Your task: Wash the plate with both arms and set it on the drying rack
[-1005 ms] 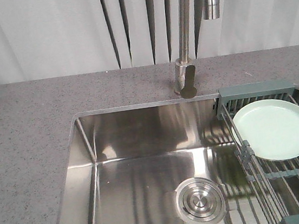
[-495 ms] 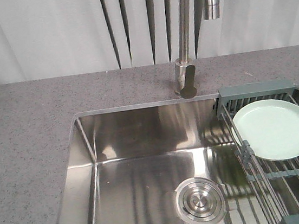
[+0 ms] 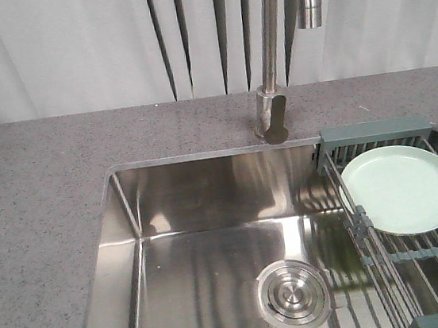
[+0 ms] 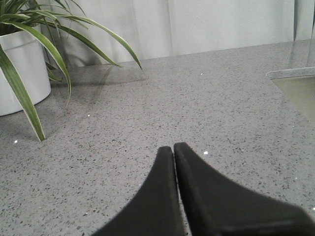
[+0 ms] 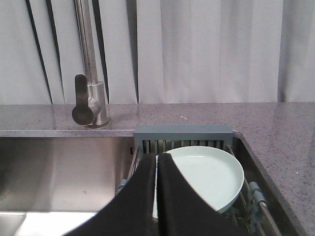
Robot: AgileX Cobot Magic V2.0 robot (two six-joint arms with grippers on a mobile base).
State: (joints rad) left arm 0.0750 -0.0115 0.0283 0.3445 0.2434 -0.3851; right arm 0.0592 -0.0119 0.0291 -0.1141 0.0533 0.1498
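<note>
One pale mint-green plate (image 3: 402,189), round, plain and glossy with a low rim, lies flat on one drying rack (image 3: 375,133) of silver bars with grey-green end pieces, set over the right side of one steel sink (image 3: 212,237). One drain (image 3: 293,294) sits in the basin's near floor. One tall faucet (image 3: 272,85) stands on the speckled grey worktop (image 3: 39,194) behind the sink, just left of the rack. One potted plant (image 4: 22,59) stands far left. The left gripper (image 4: 173,150) and the right gripper (image 5: 156,158) each have jaws pressed together, holding nothing.
</note>
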